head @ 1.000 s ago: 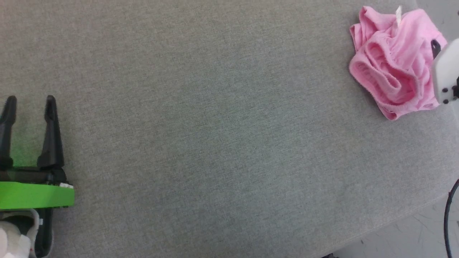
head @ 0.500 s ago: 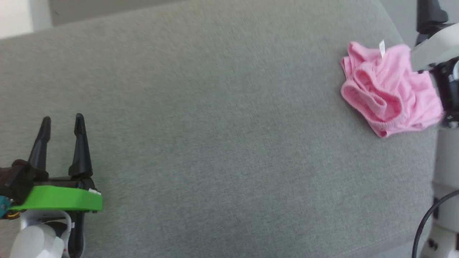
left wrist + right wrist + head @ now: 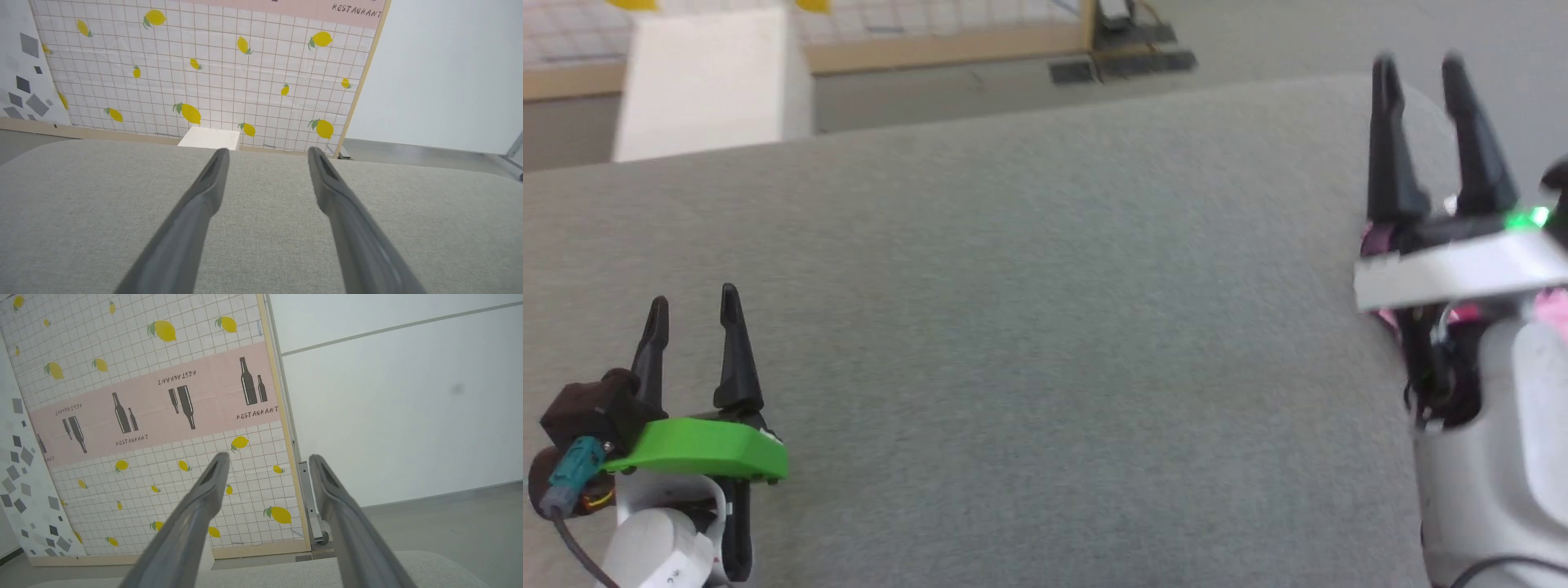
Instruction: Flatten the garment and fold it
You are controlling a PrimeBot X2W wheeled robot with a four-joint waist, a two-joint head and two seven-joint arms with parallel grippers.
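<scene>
Now the right gripper [image 3: 1419,72] stands over the far right part of the grey cushion [image 3: 1045,327], its two dark fingers spread wide with nothing between them. Its own camera looks past the fingertips at the lemon-patterned wall [image 3: 135,396], so it points out over the cushion's edge, not down. A second ago only a pale forearm showed at that side of the head view. Since then the head camera has tilted up, bringing the cushion's far edge and a white box [image 3: 711,82] into view, so most of the shift in the picture is the camera's and not the things'. The garment [image 3: 1553,309], which lay plainly visible as a crumpled pink heap, shows as a few pink slivers beneath and beside the right wrist. It seems to lie where it did, near the cushion's far right corner, bunched and not yet flattened. The left gripper [image 3: 693,304] hovers well up at the near left, well apart from the garment, fingers likewise wide and empty. Nothing is grasped, so the task looks barely begun: the right arm is raised and not yet placed for a first pick, and would need to tip down toward the cloth.
</scene>
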